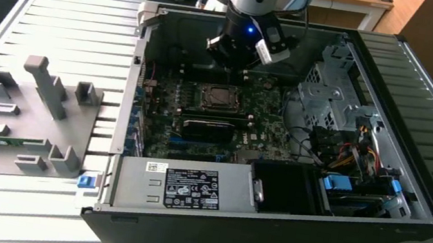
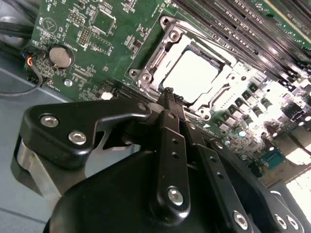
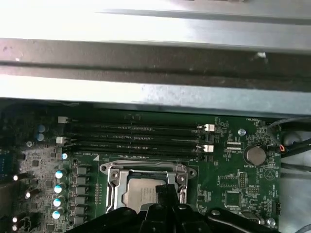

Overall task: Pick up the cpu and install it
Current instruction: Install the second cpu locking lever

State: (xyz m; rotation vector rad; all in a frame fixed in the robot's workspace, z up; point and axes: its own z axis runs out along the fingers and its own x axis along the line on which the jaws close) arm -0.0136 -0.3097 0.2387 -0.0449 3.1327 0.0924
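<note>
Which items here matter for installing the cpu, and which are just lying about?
Job:
cpu, seated in the socket
claw, above the socket

Lying about:
grey tray
coin battery
memory slots
power supply

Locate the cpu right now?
The cpu sits in the motherboard socket, inside the open case; in both wrist views the pincer hangs just above the socket's edge.
</note>
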